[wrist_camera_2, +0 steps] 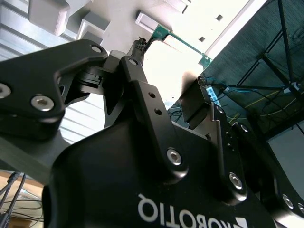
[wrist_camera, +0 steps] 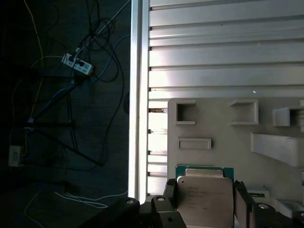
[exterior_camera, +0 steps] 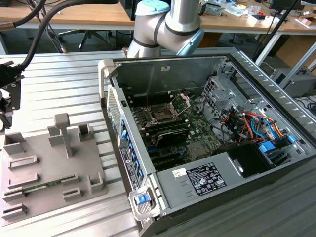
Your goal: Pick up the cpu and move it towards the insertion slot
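"Where was the cpu (wrist_camera: 204, 203)?"

"The gripper (wrist_camera: 205, 190) had it clamped between its fingers (wrist_camera: 240, 199), over one edge of the grey tray (wrist_camera: 213, 126). The first wrist view showed its silver face and green rim. I couldn't tell whether it had cleared the tray."

"And the containers?"

"The exterior view took those in. A memory stick (exterior_camera: 47, 186) lay in a tray recess. Beside the tray stood the open computer case (exterior_camera: 163, 74), with its insertion slot (exterior_camera: 162, 114) dark inside and the retaining plate (exterior_camera: 181, 101) hinged up."
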